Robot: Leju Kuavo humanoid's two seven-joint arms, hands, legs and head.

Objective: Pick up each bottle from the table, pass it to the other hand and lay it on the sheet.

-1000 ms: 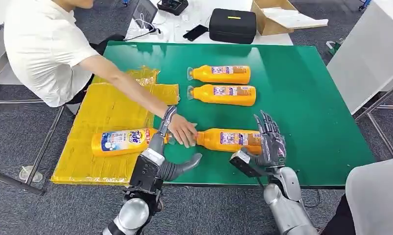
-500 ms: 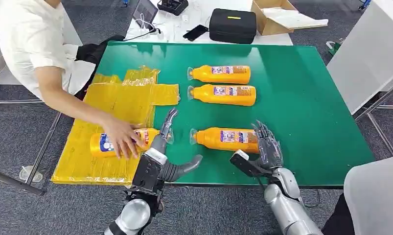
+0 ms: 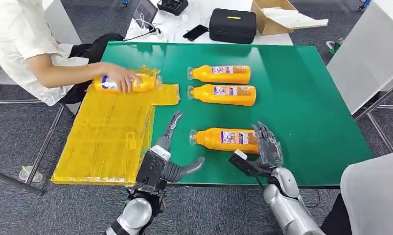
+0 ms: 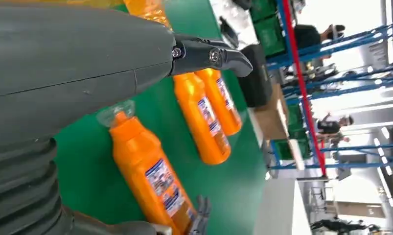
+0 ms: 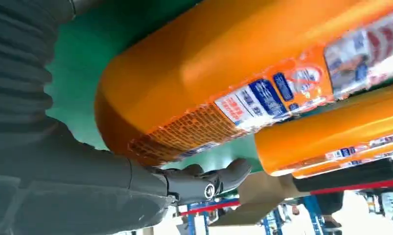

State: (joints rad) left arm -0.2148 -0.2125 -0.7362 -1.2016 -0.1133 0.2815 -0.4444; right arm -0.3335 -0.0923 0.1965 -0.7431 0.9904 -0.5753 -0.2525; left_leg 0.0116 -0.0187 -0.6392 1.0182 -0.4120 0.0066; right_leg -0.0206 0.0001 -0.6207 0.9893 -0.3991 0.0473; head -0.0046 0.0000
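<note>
Right hand [image 3: 267, 147] against near bottle's [image 3: 223, 138] base, on table [image 3: 307, 98]

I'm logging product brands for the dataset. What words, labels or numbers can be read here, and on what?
None reads clearly.
Held bottle: blue label, blurred.
Nearest bottle: label print too small; in the right wrist view blurred, no word readable.
Two far bottles: labels too small.

Silver arms, grey ribbed wrist covers, dark-fingered left hand [image 3: 171, 155]
</note>
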